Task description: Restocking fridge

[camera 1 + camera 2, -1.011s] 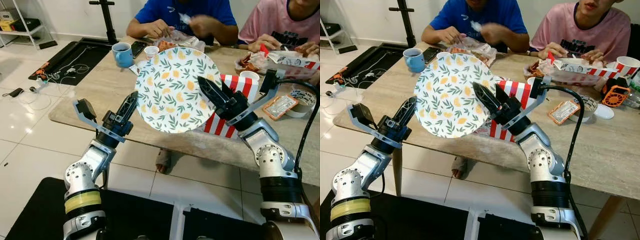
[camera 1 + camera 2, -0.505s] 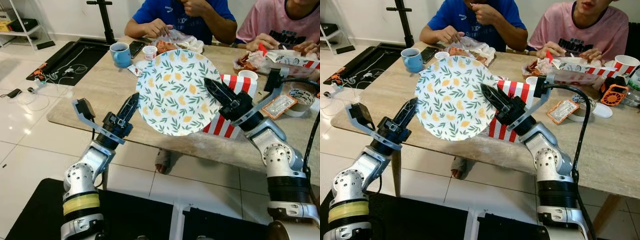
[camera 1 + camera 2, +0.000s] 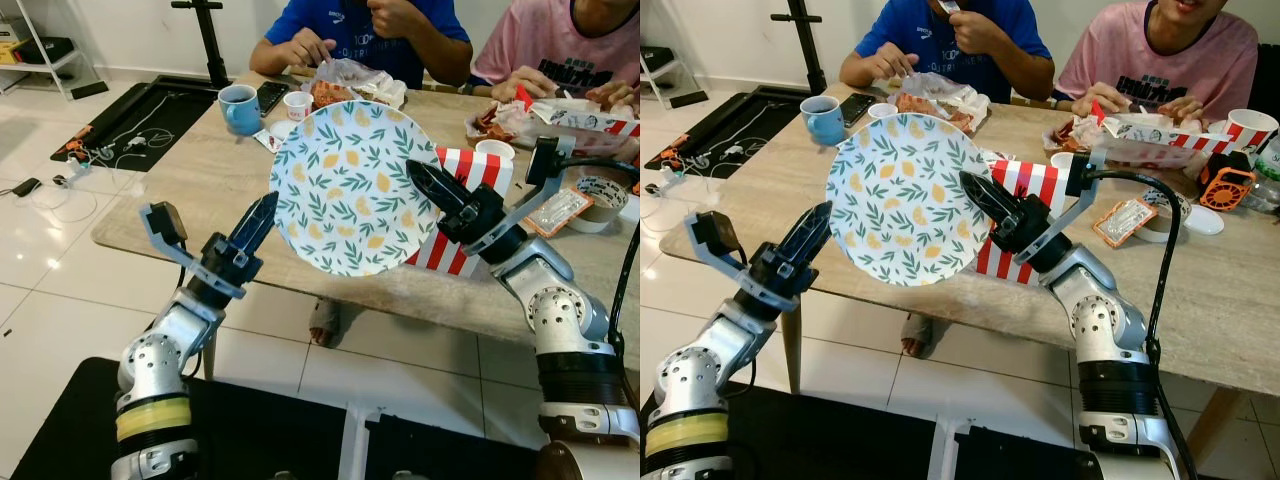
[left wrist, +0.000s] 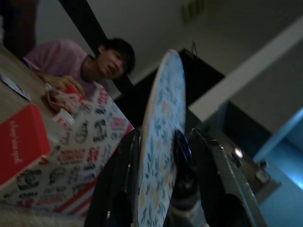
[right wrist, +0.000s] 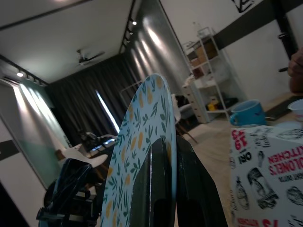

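Right hand [image 3: 975,193] pinches plate [image 3: 902,199] rim; left hand [image 3: 812,228] apparently apart.

A white plate [image 3: 350,187] patterned with yellow lemons and green leaves is seen. Red and white stripes mark the box [image 3: 470,180]. The mug [image 3: 241,107] is blue; the table [image 3: 190,190] appears beige, perhaps marbled.

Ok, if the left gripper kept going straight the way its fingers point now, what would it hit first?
Most likely the lemon-print plate that the right gripper holds tilted on edge above the table. The left gripper points up toward the plate's left edge, and its wrist view looks along the rim. Depth is unclear, so it might slip past.
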### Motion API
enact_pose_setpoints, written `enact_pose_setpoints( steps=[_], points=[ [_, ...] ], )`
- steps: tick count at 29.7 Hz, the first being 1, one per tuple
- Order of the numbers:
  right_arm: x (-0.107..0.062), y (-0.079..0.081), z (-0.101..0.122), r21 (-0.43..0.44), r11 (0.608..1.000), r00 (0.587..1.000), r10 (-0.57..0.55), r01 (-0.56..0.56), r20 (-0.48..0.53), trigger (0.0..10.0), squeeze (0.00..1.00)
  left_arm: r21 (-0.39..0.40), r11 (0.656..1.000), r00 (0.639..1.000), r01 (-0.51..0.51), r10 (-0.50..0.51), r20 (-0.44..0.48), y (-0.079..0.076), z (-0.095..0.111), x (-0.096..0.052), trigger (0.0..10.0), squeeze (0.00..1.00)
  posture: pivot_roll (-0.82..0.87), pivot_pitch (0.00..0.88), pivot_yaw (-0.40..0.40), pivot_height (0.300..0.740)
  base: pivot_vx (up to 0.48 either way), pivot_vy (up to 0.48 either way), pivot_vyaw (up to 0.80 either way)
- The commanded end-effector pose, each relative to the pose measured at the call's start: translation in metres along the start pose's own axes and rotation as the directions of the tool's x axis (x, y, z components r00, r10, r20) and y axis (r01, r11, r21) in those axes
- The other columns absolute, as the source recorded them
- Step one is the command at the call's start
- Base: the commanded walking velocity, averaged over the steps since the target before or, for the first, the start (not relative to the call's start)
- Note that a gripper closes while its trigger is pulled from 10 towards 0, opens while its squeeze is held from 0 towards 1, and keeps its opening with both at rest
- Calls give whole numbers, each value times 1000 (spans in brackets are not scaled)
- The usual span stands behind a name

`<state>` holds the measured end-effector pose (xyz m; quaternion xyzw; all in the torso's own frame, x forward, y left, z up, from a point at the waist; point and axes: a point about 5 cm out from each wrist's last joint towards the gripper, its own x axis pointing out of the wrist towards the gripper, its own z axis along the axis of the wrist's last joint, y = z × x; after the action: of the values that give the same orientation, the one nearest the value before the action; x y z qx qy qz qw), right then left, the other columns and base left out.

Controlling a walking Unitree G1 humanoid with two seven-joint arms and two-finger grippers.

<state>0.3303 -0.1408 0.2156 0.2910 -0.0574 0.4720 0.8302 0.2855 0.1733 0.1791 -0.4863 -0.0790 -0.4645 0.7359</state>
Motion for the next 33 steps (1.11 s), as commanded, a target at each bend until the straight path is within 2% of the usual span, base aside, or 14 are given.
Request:
enact_pose_setpoints(
  steps=[1, 2, 6, 12, 14, 15, 20, 21, 33],
  points=[
    [-1, 0, 2, -5, 1000, 1000, -5, 5, -13, 0, 0, -2, 997, 996, 80, -80, -42, -9, -2, 5, 10000, 1000, -78, 44, 30, 740, 0, 0, 0],
    [-1, 7, 1, 10, 999, 999, 51, -51, -14, 0, 0, 4, 996, 994, 88, -87, -68, -10, -3, 3, 10000, 1000, -78, 44, 30, 740, 0, 0, 0],
    [-1, 17, 0, 28, 990, 990, 139, -139, -25, 0, 0, 9, 994, 987, 112, -110, -115, -13, -6, 1, 10000, 1000, -78, 42, 27, 740, 0, 0, 0],
    [-2, 30, 3, 50, 971, 972, 233, -232, -7, 0, 0, 33, 993, 980, 111, -104, -170, -14, -12, 0, 10000, 1000, -79, 52, 22, 740, 0, 0, 0],
    [-2, 31, 2, 47, 970, 970, 241, -240, -16, 0, 0, 44, 992, 977, 118, -108, -184, -15, -13, -1, 10000, 965, -78, 61, 21, 740, 0, 0, 0],
    [-2, 32, 2, 47, 969, 969, 244, -243, -24, 0, 0, 47, 991, 974, 129, -118, -194, -16, -13, -1, 10000, 0, -78, 63, 22, 740, 0, 0, 0],
    [-2, 29, -2, 48, 976, 976, 213, -212, -39, 0, 0, 43, 987, 971, 153, -143, -192, -20, -13, 0, 10000, 0, -79, 62, 25, 740, 0, 0, 0],
    [-2, 27, -3, 47, 980, 980, 196, -194, -40, 0, 0, 25, 984, 967, 179, -171, -191, -23, -13, 0, 0, 0, -79, 57, 26, 740, 0, 0, 0],
    [-2, 28, 0, 56, 980, 981, 193, -191, -29, 0, 0, 30, 973, 957, 230, -221, -189, -28, -9, -1, 0, 0, -80, 54, 24, 740, 0, 0, 0]
  ],
)
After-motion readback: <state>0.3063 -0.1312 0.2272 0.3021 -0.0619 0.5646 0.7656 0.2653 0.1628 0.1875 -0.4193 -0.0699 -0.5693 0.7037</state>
